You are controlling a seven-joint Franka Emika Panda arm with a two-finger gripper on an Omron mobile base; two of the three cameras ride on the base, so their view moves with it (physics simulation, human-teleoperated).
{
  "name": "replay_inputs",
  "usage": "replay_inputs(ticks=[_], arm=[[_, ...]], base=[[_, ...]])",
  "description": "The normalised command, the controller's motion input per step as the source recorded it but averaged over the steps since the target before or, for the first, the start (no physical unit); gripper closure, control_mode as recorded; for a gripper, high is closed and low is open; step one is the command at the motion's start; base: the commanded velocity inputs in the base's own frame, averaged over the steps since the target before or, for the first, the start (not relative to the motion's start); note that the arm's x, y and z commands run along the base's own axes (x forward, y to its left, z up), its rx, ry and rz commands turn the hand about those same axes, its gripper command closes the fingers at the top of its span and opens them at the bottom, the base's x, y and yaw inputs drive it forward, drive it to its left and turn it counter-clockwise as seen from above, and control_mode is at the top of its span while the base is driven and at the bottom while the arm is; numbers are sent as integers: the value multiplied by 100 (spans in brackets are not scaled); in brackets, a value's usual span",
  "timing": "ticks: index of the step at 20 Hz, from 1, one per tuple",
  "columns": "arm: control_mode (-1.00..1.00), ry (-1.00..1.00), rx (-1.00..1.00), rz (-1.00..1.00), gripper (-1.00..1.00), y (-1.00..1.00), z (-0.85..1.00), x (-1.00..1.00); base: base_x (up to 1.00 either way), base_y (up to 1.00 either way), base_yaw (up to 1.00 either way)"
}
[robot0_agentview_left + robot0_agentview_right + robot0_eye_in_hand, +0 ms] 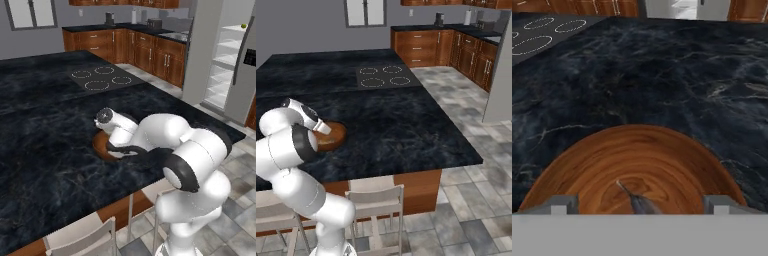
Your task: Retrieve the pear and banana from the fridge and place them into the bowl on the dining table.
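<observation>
**Gripper hanging open over the bowl**

The white arm's two-finger gripper (640,205) is hovering with jaws spread wide, gripping nothing, above the round reddish-brown wooden bowl (637,165) sitting on the black white-veined marble dining table (662,75). Directly below the gripper, a small grey patch shows in the bottom of the bowl.
</observation>
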Motion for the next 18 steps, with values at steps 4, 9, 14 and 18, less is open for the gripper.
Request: replay_inputs(ticks=[4, 9, 14, 18], arm=[[-100, -20, 1, -9, -100, -27, 74, -66], [-100, -10, 12, -4, -100, -61, 98, -64], [-100, -3, 17, 3, -100, -78, 98, -60], [-100, -1, 19, 23, -100, -84, 77, -71]], base=[[0, 0, 0], [0, 0, 0], [0, 0, 0], [0, 0, 0]])
